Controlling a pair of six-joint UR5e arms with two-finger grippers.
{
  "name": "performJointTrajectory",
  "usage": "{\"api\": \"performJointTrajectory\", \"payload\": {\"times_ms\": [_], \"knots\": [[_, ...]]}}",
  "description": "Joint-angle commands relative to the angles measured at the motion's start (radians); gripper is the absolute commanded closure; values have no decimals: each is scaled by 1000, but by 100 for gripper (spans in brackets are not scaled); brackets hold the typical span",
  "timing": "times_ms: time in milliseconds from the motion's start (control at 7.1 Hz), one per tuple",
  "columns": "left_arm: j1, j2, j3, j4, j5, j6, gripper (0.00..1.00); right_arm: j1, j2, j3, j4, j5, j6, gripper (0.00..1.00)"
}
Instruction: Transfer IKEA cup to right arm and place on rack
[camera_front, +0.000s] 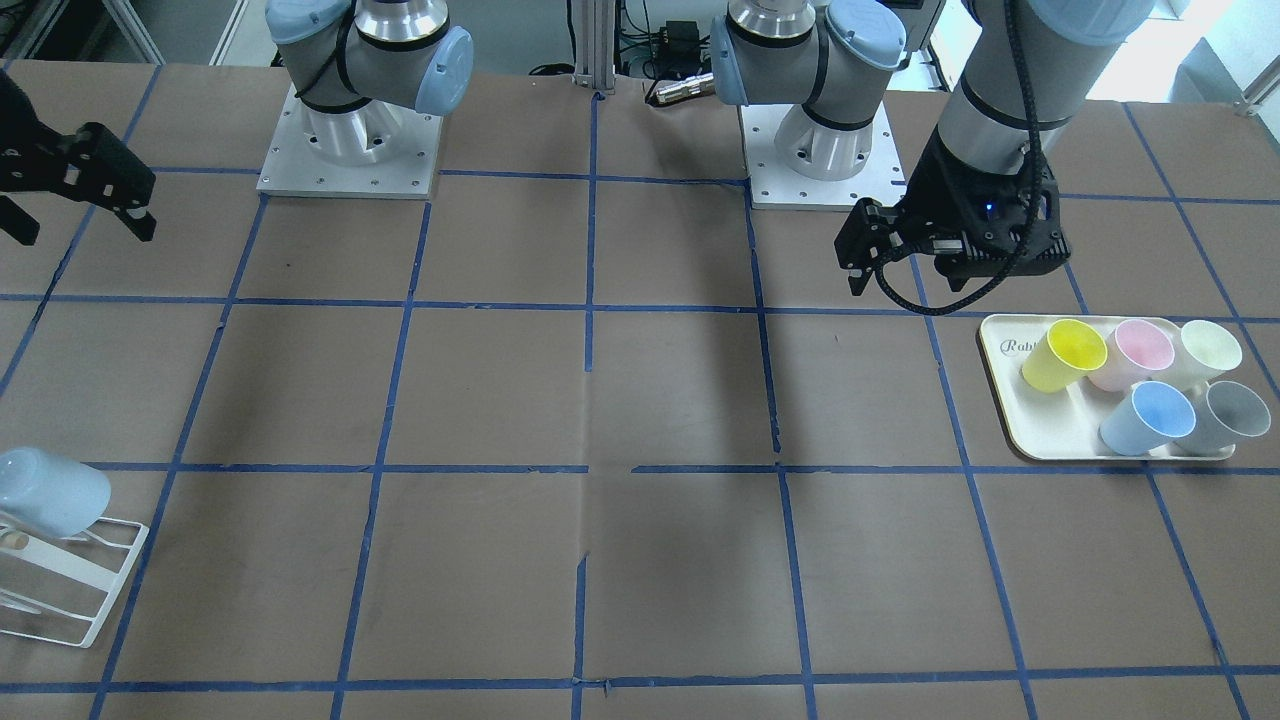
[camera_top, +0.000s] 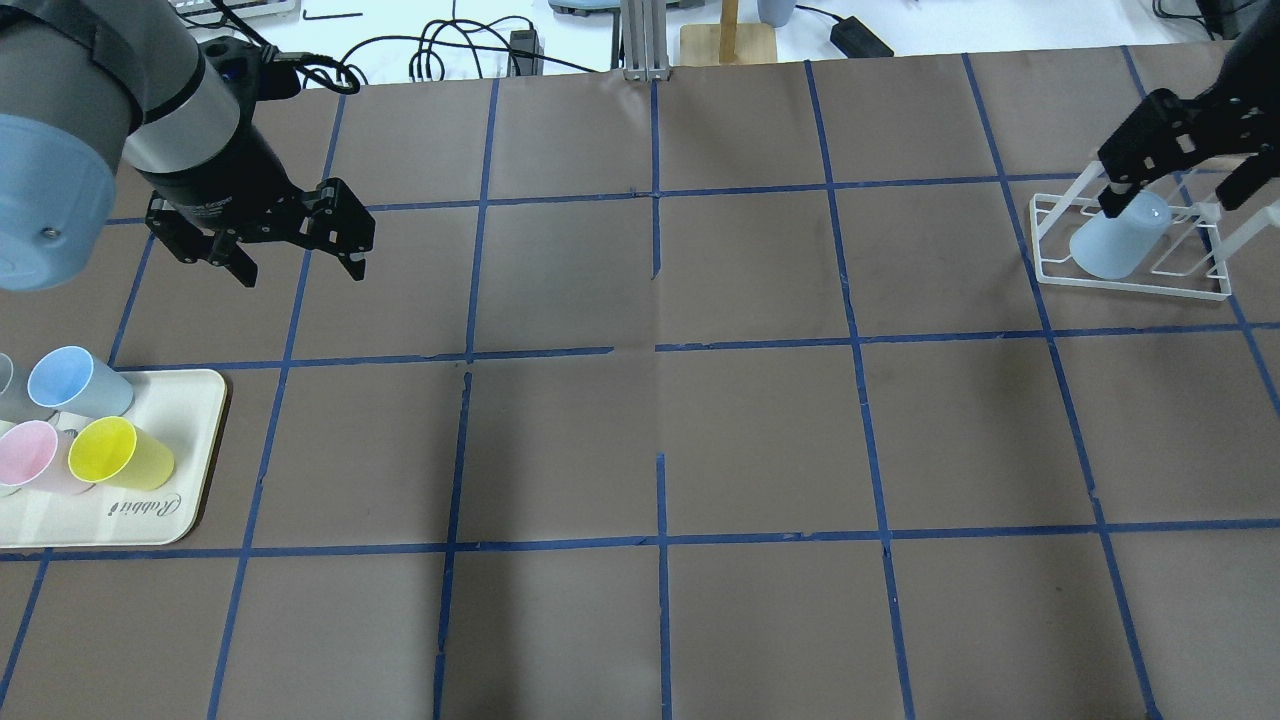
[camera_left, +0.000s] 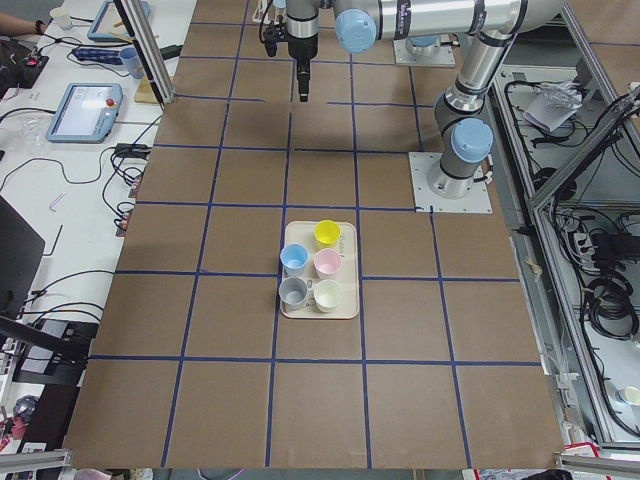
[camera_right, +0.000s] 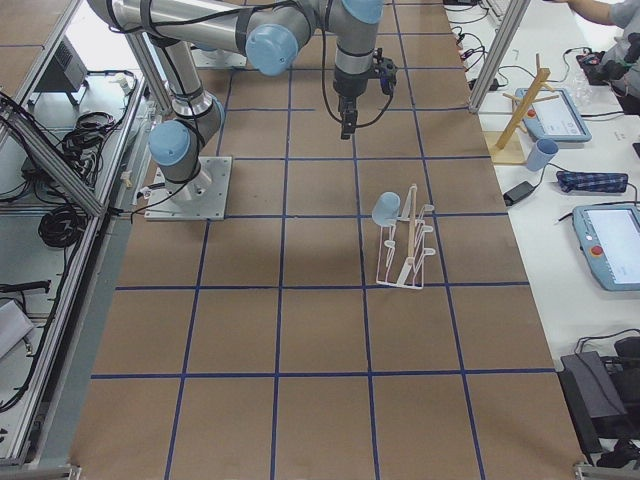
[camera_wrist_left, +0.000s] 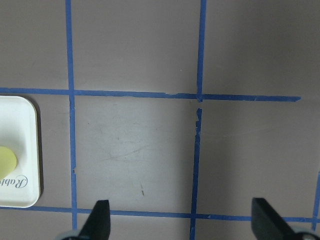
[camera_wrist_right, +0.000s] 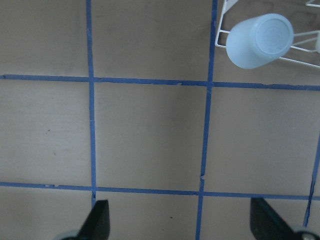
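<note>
A pale blue IKEA cup (camera_top: 1115, 243) hangs upside down on a prong at the end of the white wire rack (camera_top: 1140, 285). It also shows in the front view (camera_front: 50, 490) and the right wrist view (camera_wrist_right: 258, 41). My right gripper (camera_top: 1175, 190) is open and empty, high above the table and apart from the cup. A second pale blue cup (camera_top: 75, 382) stands on the cream tray (camera_top: 190, 440). My left gripper (camera_top: 300, 270) is open and empty, hovering beyond the tray's corner.
The tray also holds a yellow cup (camera_top: 120, 452), a pink cup (camera_top: 30, 455), a grey cup (camera_front: 1235, 415) and a pale green cup (camera_front: 1210, 350). Brown paper with blue tape lines covers the table (camera_top: 660, 420). The two arm bases (camera_front: 350, 150) stand at the robot's side.
</note>
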Motion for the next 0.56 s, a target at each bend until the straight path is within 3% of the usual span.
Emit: {"api": "performJointTrajectory", "payload": {"times_ms": [0, 141, 423], "knots": [[1, -1, 1, 3, -1, 1, 0, 199, 49, -60, -2, 7, 199, 0], [1, -1, 1, 3, -3, 1, 0, 263, 88, -103, 0, -5, 258, 0], [1, 2, 1, 3, -3, 1, 0, 279, 109, -125, -5, 0, 251, 0]]}}
